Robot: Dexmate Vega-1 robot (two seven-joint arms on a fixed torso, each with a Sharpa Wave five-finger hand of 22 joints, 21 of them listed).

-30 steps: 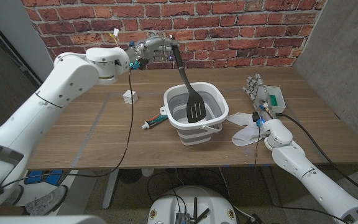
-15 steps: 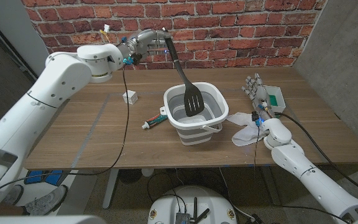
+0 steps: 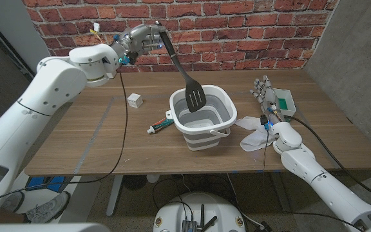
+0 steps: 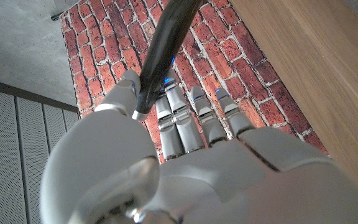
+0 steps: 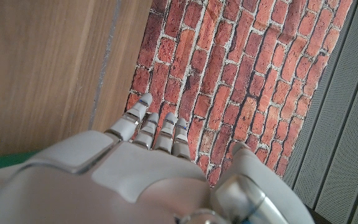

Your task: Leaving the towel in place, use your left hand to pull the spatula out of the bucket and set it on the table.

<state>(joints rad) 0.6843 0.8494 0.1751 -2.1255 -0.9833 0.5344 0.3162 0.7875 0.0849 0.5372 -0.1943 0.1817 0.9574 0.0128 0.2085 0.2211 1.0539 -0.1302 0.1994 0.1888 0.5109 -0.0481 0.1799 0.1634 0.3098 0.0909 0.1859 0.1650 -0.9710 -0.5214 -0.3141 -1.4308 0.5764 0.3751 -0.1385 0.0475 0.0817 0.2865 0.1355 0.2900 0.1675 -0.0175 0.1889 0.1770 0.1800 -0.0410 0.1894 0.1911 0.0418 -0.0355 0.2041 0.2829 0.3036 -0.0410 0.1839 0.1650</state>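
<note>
Left hand (image 3: 143,40) pinches the spatula (image 3: 184,76) by the handle's top end, high at about 11 o'clock from the bucket (image 3: 201,119); gripping that far up lets the slotted blade hang over the rim's rear edge at 12 o'clock, seemingly above the rim. Towel (image 3: 255,134) lies on the worktop (image 3: 95,138) at the bucket's 3 o'clock. Right hand (image 3: 265,95) holds nothing, fingers straight and close together, near the towel.

White cube (image 3: 134,99), toothpaste tube (image 3: 161,125), green box (image 3: 285,101).
</note>
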